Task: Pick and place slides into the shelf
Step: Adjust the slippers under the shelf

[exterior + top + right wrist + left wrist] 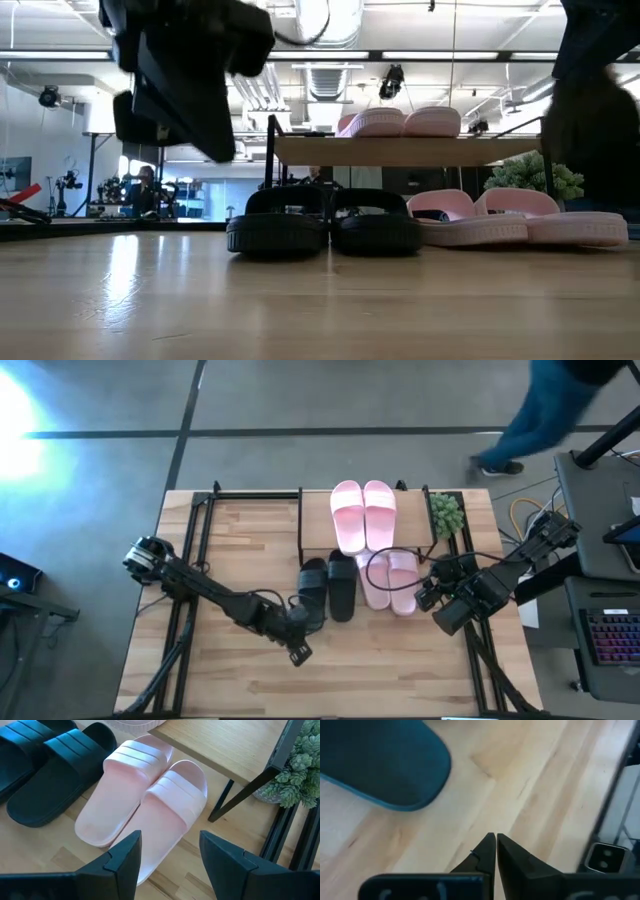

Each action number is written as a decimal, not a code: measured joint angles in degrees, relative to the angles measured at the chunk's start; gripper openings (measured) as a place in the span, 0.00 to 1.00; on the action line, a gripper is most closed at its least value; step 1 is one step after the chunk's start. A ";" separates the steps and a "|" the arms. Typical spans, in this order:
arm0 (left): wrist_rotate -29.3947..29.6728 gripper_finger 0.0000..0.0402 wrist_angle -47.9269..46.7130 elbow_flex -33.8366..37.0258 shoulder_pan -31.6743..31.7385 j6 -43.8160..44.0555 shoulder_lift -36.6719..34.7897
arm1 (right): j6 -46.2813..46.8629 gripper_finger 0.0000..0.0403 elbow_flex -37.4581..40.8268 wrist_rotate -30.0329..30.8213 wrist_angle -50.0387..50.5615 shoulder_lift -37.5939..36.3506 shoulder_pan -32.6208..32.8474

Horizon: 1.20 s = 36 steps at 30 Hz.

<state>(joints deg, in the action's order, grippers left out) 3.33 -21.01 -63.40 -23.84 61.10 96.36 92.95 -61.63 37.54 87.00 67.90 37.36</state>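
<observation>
One pale pink pair [362, 515] lies on the shelf's top board [318, 520]. A black pair [328, 588] and a second pink pair [390, 578] lie flat on their soles on the table, toes toward the shelf. My left gripper [496, 836] is shut and hangs above the table by the heel of the left black slide [395, 765], touching nothing. My right gripper [170, 855] is open over the heel ends of the pink pair on the table [145, 805], apart from them. In the low view both pairs [325, 225] [520, 220] sit below the shelf board [400, 150].
A small potted plant [446, 513] stands to the right of the shelf, by its black leg [240, 790]. Black rails run along the table's left and right sides. A person [545, 415] walks past beyond the far right corner. Bare wood lies toward the near edge.
</observation>
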 joint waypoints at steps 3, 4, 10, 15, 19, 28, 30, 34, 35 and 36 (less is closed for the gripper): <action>-0.09 0.00 -0.68 0.26 0.11 -0.32 1.54 | -0.02 0.48 0.00 0.00 0.02 0.00 -0.01; -0.25 0.00 -0.43 0.26 0.21 -0.38 2.15 | -0.03 0.48 0.00 -0.02 0.04 0.00 0.00; -0.57 0.00 2.86 0.25 0.32 -2.30 6.23 | -0.17 0.48 0.04 -0.10 0.06 0.02 0.00; 1.21 0.00 3.44 0.05 1.89 -3.45 8.64 | -0.48 0.48 0.04 -0.21 0.16 0.00 -0.02; 4.44 0.00 3.39 0.20 3.23 -3.60 9.01 | -0.44 0.48 0.04 -0.22 0.20 0.00 -0.02; 8.12 0.00 3.97 -0.01 7.13 -9.51 8.97 | -0.36 0.48 0.04 -0.22 0.20 0.00 -0.02; 8.13 0.00 3.92 0.00 7.95 -10.32 8.97 | -0.09 0.48 0.04 -0.21 0.20 0.00 -0.02; 8.10 0.00 3.92 0.00 8.89 -12.34 8.97 | 0.04 0.48 0.04 -0.39 0.15 0.00 -0.02; 8.36 0.00 3.69 0.00 8.94 -12.44 8.97 | 0.04 0.48 0.04 -0.79 0.17 0.00 -0.02; 9.10 0.00 3.24 0.00 8.94 -12.50 8.94 | 0.04 0.48 0.04 -1.51 0.17 0.00 -0.02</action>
<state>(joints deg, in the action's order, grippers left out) 12.43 -17.77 -63.40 -14.90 48.60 105.30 92.99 -61.58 36.03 87.17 67.90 37.34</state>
